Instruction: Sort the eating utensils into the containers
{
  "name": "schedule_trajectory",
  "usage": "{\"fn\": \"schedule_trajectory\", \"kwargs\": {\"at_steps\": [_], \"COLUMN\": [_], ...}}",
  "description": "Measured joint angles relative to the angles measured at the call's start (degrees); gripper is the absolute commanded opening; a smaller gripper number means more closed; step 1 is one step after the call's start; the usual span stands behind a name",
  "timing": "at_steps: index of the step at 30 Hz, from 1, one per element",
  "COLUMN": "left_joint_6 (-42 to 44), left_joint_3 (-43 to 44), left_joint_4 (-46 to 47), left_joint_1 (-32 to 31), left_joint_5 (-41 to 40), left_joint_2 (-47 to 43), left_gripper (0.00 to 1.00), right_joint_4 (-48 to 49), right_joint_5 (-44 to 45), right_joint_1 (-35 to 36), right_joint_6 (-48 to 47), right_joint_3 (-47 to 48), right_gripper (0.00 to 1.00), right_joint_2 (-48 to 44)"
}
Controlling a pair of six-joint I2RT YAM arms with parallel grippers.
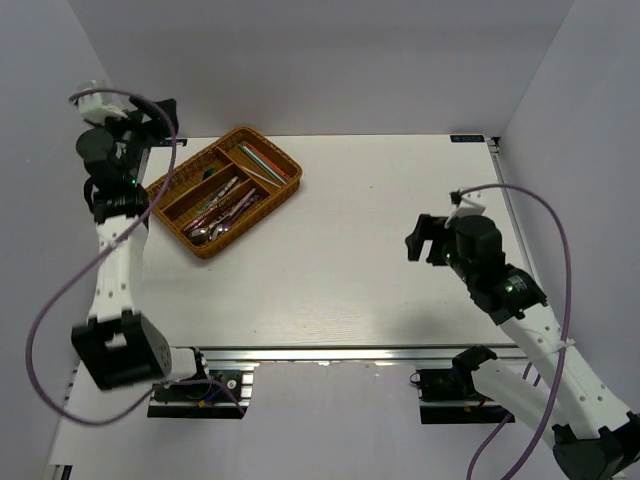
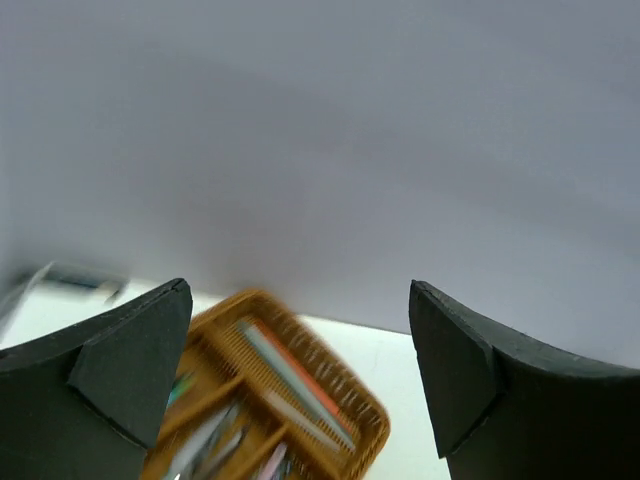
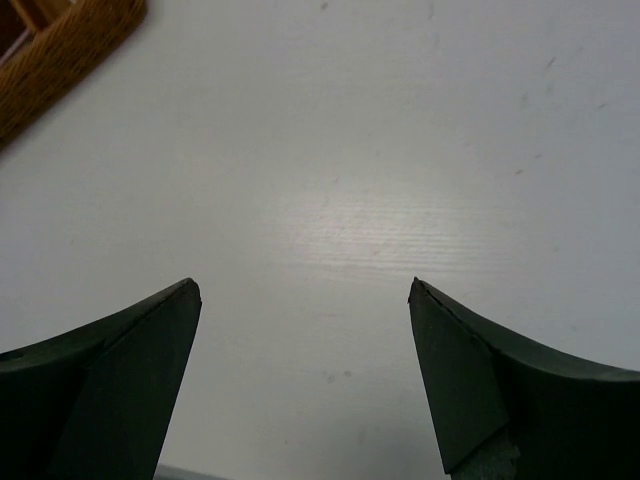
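wicker tray (image 2: 372,422): blurred, cut off below | utensils (image 1: 228,206): types unreadable

Brown woven wicker tray (image 1: 175,221); silver, pink, green, red-orange utensils (image 1: 228,206); white table (image 1: 380,270).

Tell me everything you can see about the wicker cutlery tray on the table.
The wicker tray is brown, woven and rectangular, split by dividers into long compartments. It lies flat, turned diagonally, toward the far left of the white table. Utensils lie inside: silver and purple ones in the nearer compartments, green and red-orange sticks along the far side.
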Motion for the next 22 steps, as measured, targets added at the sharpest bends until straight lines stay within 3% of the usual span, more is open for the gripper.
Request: {"fn": "schedule_trajectory", "kwargs": {"at_steps": [4, 7, 10, 16, 22], "left_joint_6": [-0.7, 0.8, 2.0, 4.5, 5.0], "left_joint_3": [-7.6, -17.7, -28.7, -40.2, -41.8], "left_joint_4": [-18.5, -25.1, -29.9, -38.5, -40.5], "left_joint_1": [0.6, -1.1, -5.5, -7.6, -9.0], "left_joint_5": [-17.0, -26.4, -28.7, -31.5, -32.0], "left_joint_2": [-19.1, -34.7, -47.8, -51.5, -54.1], "left_gripper": [0.98, 0.98, 0.98, 0.98, 0.98], "right_joint_4": [-3.7, -4.7, -5.4, -6.6, -6.6], "right_joint_5": [7.5, 10.1, 10.9, 9.2, 9.2], "right_joint_1": [0.0, 0.0, 0.0, 0.0, 0.0], "right_joint_6": [-1.7, -2.7, -3.9, -4.7, -4.8], "right_joint_3": [8.5, 10.2, 9.5, 7.0, -0.8], "right_gripper": [0.9, 0.89, 0.89, 0.89, 0.89], "right_joint_2": [1.7, -1.4, -6.1, -11.8, -14.5]}}
